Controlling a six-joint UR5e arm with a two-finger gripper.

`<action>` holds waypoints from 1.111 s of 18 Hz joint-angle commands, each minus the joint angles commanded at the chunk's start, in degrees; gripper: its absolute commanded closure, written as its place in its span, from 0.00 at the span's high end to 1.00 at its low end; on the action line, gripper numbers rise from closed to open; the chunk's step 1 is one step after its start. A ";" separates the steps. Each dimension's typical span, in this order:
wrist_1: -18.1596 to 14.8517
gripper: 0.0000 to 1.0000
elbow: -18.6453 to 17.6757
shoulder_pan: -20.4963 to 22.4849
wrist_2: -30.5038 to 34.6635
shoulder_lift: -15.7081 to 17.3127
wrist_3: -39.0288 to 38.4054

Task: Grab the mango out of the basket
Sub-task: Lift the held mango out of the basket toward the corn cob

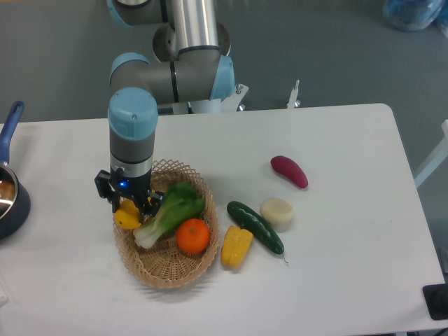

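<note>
The gripper is set low over the left end of the basket, directly above the mango, whose yellow body shows just beneath the black fingers. The jaws appear to be clamped on the fruit from either side, though the wrist hides most of the contact, so a firm hold is judged rather than plainly seen. The mango lies at the basket's left rim, partly over the wicker edge, and it cannot be told whether it is raised clear of the weave or still touching it. Beside it a leafy green vegetable is leaning with its white stalk pointing toward the front left, and the orange sits just to the right of that stalk; both are in the basket. Outside on the table a yellow pepper, a cucumber, a pale round item and a purple vegetable are lying, well apart from the gripper. The approach and the closing on the fruit seem done. What is left is the rest of the lift, which has already begun: the mango has to be carried upward, clear of the rim and of the leafy vegetable touching its side, without being dropped.
</note>
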 joint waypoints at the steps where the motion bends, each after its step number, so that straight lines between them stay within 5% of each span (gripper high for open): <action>1: 0.00 0.30 1.23 0.27 -0.09 0.18 0.00; 9: -0.09 0.30 12.21 7.64 -3.16 -0.08 0.09; 20: -0.35 0.28 14.59 21.79 -11.33 -1.13 19.14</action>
